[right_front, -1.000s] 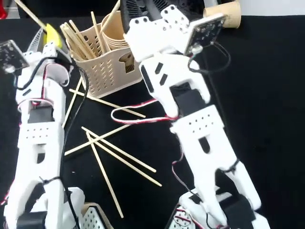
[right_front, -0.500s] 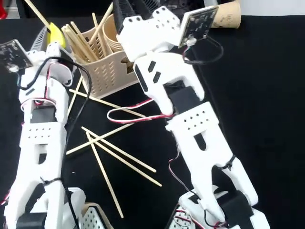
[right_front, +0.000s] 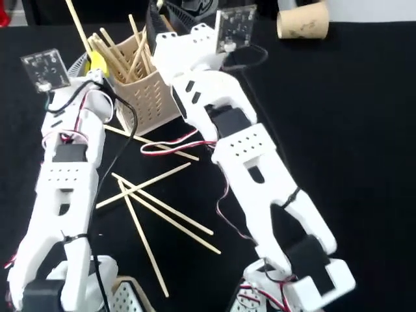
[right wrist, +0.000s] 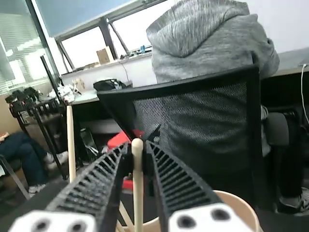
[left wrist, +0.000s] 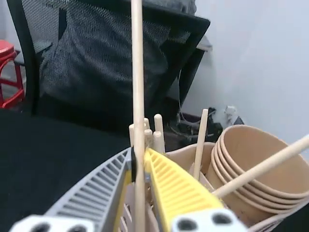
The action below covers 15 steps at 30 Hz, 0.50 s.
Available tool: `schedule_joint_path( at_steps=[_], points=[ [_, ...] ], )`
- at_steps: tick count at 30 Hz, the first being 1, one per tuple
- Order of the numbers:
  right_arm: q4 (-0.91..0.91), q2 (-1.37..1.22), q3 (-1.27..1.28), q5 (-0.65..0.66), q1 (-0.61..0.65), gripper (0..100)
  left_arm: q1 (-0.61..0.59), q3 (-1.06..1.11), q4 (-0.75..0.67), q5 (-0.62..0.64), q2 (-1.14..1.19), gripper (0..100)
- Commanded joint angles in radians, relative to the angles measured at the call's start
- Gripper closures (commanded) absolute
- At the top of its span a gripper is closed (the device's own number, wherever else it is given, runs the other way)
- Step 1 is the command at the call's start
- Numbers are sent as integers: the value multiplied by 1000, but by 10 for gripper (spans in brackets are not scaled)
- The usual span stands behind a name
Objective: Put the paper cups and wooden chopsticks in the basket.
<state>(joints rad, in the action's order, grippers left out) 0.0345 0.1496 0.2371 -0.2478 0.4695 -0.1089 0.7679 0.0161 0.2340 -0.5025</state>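
The left tool (left wrist: 137,166), ribbed yellow-and-grey plastic, pinches a thin round wooden chopstick (left wrist: 137,72) upright, right at the rim of the beige slotted plastic basket (right_front: 148,97) with nested brown paper cups (left wrist: 256,169) inside. The right tool (right wrist: 136,146), ribbed black, grips another stick (right wrist: 138,203) over it. Both white arms (right_front: 253,149) stretch forward; loose chopsticks (right_front: 162,204) crisscross the black desk (right_front: 338,130).

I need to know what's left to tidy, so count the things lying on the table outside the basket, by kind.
Wooden chopsticks lying on the table: 5 in view
Paper cups, tipped on its side: 1
Total: 6
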Motion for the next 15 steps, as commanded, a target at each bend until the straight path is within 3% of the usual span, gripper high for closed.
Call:
schedule_joint_path(
  at_steps=[1, 7, 15],
  points=[
    [-120, -4, -104, 26, -11, 971, 13, -88, 199, -15, -9, 968],
    [-241, 5, -151, 97, 25, 762, 4, -157, 379, -12, -26, 843],
    [-397, 10, -323, 92, 37, 755, -2, -265, 554, -14, -114, 832]
  ],
)
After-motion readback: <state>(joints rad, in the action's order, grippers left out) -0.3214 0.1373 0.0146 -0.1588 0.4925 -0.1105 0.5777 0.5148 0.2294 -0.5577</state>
